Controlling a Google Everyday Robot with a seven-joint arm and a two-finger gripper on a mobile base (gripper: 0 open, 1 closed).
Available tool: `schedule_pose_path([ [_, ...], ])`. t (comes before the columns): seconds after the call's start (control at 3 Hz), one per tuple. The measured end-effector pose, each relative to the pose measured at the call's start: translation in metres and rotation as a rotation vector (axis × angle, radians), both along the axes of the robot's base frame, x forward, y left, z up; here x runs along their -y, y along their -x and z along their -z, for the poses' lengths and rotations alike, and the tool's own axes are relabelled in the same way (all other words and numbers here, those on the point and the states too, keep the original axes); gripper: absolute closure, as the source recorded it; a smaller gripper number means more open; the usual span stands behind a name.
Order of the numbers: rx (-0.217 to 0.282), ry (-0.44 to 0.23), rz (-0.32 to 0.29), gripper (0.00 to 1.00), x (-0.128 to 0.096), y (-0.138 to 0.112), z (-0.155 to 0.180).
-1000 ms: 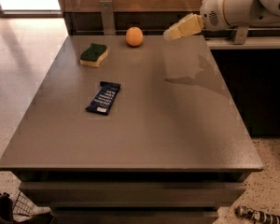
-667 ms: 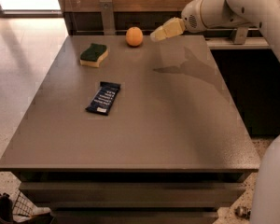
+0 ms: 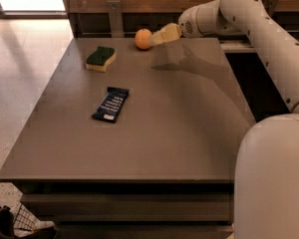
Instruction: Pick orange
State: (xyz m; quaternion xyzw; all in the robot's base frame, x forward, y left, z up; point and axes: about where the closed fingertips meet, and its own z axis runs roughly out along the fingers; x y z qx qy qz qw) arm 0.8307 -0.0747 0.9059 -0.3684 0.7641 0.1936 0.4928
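Observation:
The orange [image 3: 142,39] is a small round orange fruit resting on the grey table [image 3: 139,133] near its far edge, towards the middle. My gripper [image 3: 153,41] reaches in from the right on a white arm, and its pale tip is right beside the orange on its right side, seemingly touching it.
A yellow-and-green sponge [image 3: 100,58] lies at the far left of the table. A dark blue snack bar [image 3: 110,104] lies left of centre. A dark wall and ledge [image 3: 114,14] run behind the table. My white arm [image 3: 269,44] spans the right side.
The arm has swung left across the far edge, bringing the gripper from well right of the orange to right beside it. The objects on the table have not moved.

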Motion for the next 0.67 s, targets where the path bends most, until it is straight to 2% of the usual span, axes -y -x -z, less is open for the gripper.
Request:
schedule_pose_path([
  [0.67,-0.063,-0.158,-0.02,0.0,-0.049,-0.029,0.028],
])
